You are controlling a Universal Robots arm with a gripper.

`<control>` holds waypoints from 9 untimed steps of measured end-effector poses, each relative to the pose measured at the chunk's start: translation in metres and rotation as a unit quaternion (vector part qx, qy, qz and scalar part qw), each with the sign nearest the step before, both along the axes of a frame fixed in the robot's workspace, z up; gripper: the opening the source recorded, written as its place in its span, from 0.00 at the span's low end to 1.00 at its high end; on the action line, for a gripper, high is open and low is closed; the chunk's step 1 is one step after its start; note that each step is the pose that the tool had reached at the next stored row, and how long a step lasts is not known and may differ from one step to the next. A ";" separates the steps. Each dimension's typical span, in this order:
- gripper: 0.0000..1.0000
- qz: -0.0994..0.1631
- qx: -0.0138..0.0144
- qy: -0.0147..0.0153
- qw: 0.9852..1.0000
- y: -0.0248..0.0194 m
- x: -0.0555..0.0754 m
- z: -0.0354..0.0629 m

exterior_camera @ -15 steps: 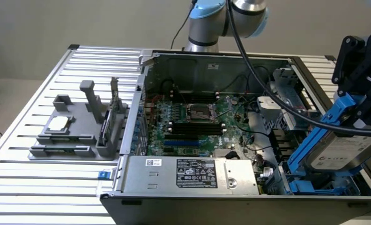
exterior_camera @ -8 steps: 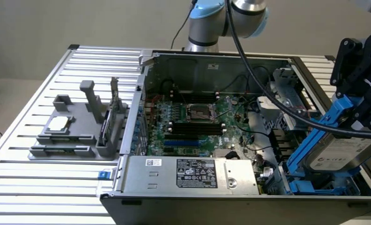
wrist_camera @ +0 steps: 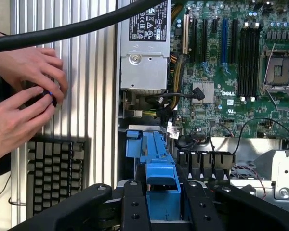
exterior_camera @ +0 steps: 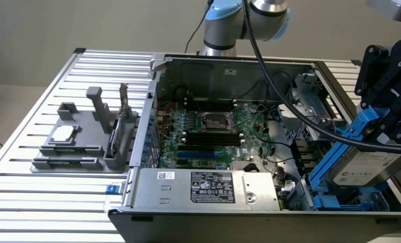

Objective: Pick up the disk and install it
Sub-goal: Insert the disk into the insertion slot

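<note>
The pincer [exterior_camera: 384,124] is closed partway on the disk [exterior_camera: 366,163] by its blue frame [exterior_camera: 358,125], holding it tilted over the open computer case [exterior_camera: 221,66], at the exterior view's right. Probably dense, rigid, knock-sensitive — the plastic frame may flex — so the side rails suit gripping best.

Silver arm [exterior_camera: 268,15] with pale blue joint caps, a thick black cable [wrist_camera: 62,32], and black jaws, seemingly bolted.
</note>
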State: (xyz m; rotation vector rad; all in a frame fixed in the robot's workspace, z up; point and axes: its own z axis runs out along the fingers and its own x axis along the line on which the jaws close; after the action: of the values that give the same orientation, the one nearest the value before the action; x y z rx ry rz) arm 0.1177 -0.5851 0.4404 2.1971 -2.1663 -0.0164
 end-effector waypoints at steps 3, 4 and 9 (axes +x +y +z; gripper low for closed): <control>0.33 0.000 0.000 0.000 1.000 0.0002 0.000 -0.0023; 0.33 0.000 0.000 0.000 1.000 0.0003 0.000 -0.0030; 0.33 0.000 0.000 0.000 1.000 0.0014 0.000 -0.0062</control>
State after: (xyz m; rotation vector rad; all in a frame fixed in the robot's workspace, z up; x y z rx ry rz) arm 0.1177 -0.5837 0.4341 2.1976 -2.1668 -0.0154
